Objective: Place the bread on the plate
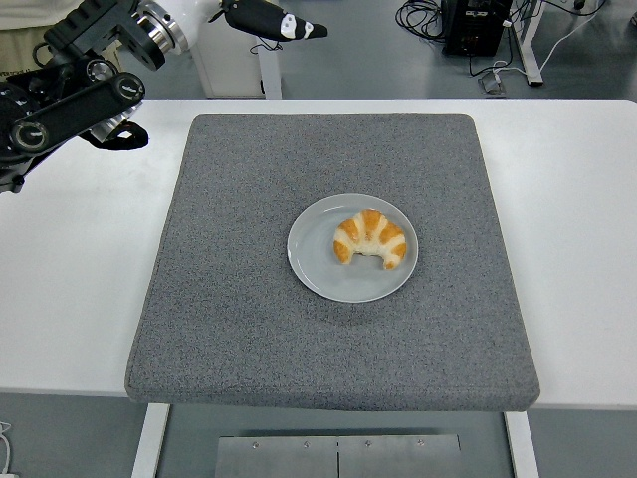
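A golden croissant (370, 239) lies on a round grey plate (320, 269) in the middle of a grey mat (239, 299). My left arm (70, 95) is raised at the top left, far from the plate. Of its hand only the black thumb (269, 20) and part of the white wrist show; the rest is cut off by the top edge. It holds nothing that I can see. My right arm is out of view.
The mat lies on a white table (70, 279). A person in beige clothing (25, 12) stands at the top left corner behind my arm. A white post (234, 60) and cables (478, 30) are on the floor beyond the table.
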